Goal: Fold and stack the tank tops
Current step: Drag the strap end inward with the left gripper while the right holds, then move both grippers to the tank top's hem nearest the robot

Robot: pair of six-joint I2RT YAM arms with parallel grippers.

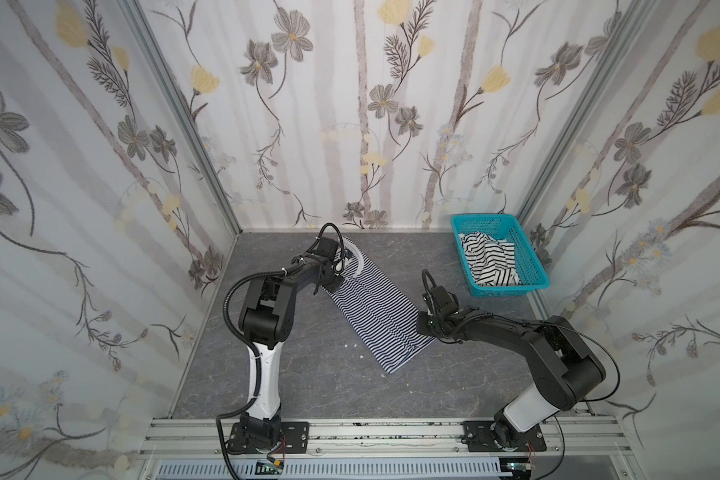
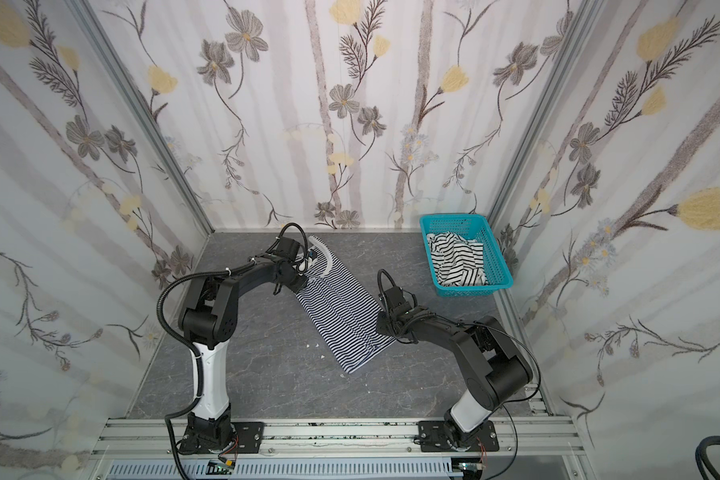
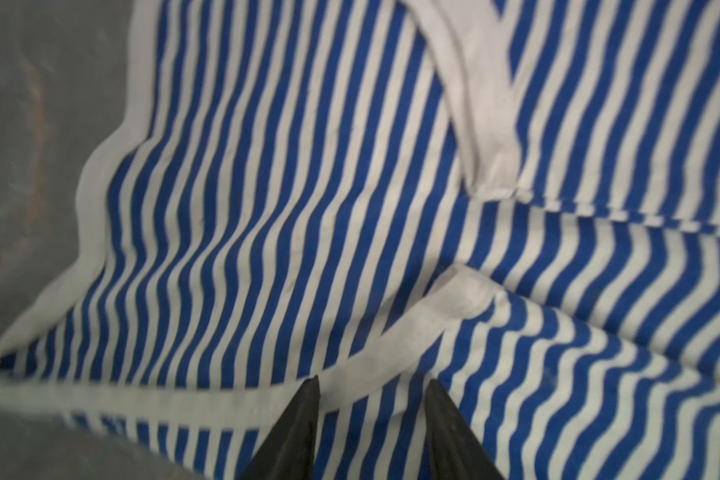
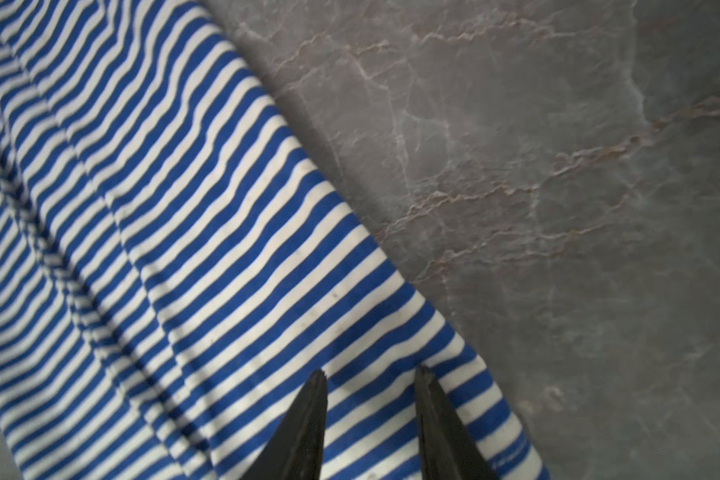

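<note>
At the left, the left hand (image 3: 373, 380) is being held low over the neck end of the thin-striped navy-and-white tank top (image 1: 375, 307). Its two black fingertips (image 3: 306, 403) are being held spread, with a band of white trim (image 3: 391, 345) lying flat between them, and nothing is being pinched. In both top views this top is being shown stretched out slantwise on the grey marbled counter (image 1: 308, 386), with folds running along its length, its neck end toward the back wall and its hem toward the front. A few small white scraps (image 1: 352, 345) are being shown on the counter just beside its left edge. At the top's right edge, near the hem, the right hand (image 4: 371, 374) is being held over the striped cloth, likewise spread, with the cloth lying flat beneath. Farther right, at the back corner, the wider-striped black-and-white tank top (image 1: 491, 257) is being contained, crumpled, in the teal perforated basket (image 1: 531, 259), well apart from the other top.
</note>
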